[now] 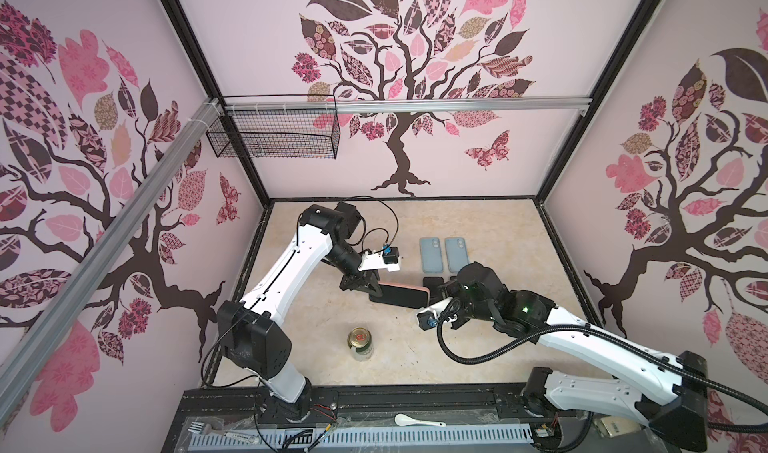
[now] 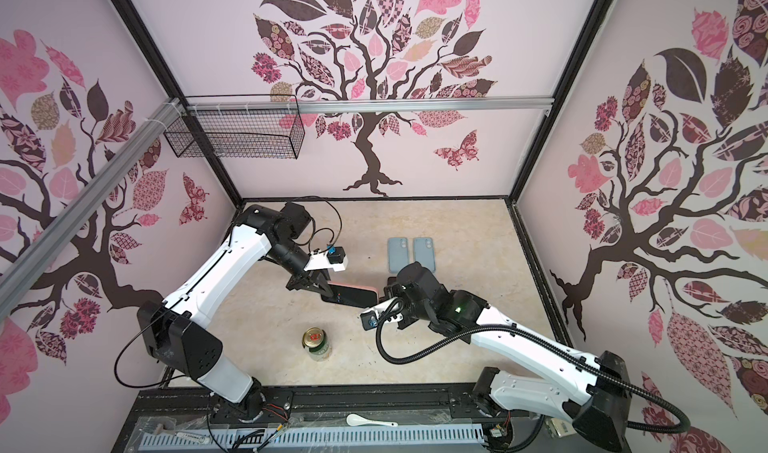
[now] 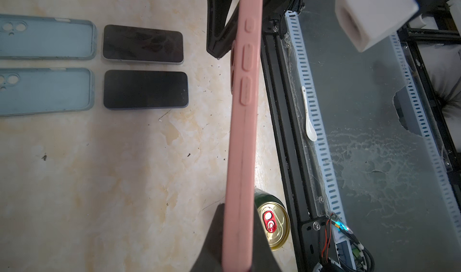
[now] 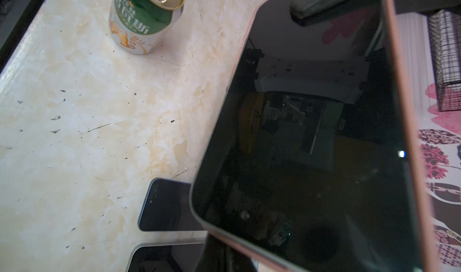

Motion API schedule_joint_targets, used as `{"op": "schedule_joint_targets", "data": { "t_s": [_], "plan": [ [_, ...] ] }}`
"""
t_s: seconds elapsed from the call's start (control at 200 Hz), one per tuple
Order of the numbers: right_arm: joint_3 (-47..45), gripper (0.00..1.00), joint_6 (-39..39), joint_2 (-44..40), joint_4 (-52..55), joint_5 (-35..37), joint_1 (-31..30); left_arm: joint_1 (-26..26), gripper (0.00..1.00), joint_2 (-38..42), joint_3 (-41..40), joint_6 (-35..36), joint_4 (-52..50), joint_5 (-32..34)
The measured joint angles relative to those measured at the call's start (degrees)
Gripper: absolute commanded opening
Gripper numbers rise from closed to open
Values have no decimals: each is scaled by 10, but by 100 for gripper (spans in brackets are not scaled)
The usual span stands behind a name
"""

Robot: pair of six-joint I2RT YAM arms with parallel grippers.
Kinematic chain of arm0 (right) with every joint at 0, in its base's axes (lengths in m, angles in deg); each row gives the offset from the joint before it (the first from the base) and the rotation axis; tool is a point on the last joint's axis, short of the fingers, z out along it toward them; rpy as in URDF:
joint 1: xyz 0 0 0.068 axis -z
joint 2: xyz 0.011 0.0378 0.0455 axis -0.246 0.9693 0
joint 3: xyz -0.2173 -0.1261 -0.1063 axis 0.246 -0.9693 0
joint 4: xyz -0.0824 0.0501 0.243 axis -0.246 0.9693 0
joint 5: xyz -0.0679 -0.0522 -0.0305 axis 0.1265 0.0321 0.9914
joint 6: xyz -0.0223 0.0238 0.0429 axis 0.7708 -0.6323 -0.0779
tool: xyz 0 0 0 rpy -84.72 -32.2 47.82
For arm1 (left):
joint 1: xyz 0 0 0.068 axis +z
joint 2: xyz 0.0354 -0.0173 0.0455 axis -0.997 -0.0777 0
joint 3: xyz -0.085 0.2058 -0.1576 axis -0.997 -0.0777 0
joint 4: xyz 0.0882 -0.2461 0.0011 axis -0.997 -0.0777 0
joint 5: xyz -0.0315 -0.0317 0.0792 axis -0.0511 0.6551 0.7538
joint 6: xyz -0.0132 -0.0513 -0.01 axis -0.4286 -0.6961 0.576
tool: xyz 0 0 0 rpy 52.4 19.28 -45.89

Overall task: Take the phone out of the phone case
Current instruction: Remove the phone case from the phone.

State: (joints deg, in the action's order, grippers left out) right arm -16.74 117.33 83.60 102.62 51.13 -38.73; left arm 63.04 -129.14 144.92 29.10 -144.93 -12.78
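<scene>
**Two arms, one phone:** A pink rubbery phone case (image 1: 405, 285) hangs in the air over the middle of the marble-patterned bench (image 1: 324, 338). The dark-screened phone (image 4: 311, 146) is seated inside it and not yet freed.

The case's long axis runs side to side, roughly along the bench's front edge. The left gripper (image 1: 374, 289) is at one short end and the right gripper (image 1: 434, 292) at the camera end, so neither arm is nearer. The left jaws pinch the case across its thickness. The right jaws are pressed together at the opposite end, apparently on the case's corner, though just what they bite is hidden.

The coming move likely turns on this end-to-end hold, with one side anchoring while the other peels the rim off the phone.

In the bench's right half, toward the back, lie two blue-grey phone cases (image 1: 430, 254), both holding nothing. Two bare black phones (image 3: 143, 43) lie just in front of them. A green-and-white drink can (image 1: 360, 343) stands near the front edge. The black wire basket (image 1: 274, 139) on the back rail looks empty.
</scene>
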Motion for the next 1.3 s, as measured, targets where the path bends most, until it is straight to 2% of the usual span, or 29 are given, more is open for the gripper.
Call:
{"op": "schedule_joint_targets", "data": {
  "t_s": [0.115,0.245,0.33,0.455,0.595,0.735,0.84,1.005,1.3],
  "plan": [
    [-30,24,-40,-48,-59,20,5,27,0,36,-14,-3,35,-45],
    [-79,35,-120,-113,-141,-2,33,66,0,104,-54,-31,127,-104],
    [-111,39,-180,-146,-189,-18,52,75,0,146,-87,-58,185,-127],
    [-130,39,-263,-157,-265,-41,62,74,0,192,-141,-105,265,-160],
    [-152,39,-342,-157,-371,-74,62,74,0,244,-222,-192,391,-186],
    [-163,40,-381,-159,-447,-106,63,75,0,290,-292,-288,519,-210],
    [-169,40,-390,-162,-480,-122,63,75,0,302,-311,-330,577,-227],
    [-172,40,-397,-161,-505,-129,63,75,0,294,-312,-350,607,-256],
    [-172,40,-398,-132,-528,-119,63,75,0,275,-311,-333,578,-274]
  ]
}}
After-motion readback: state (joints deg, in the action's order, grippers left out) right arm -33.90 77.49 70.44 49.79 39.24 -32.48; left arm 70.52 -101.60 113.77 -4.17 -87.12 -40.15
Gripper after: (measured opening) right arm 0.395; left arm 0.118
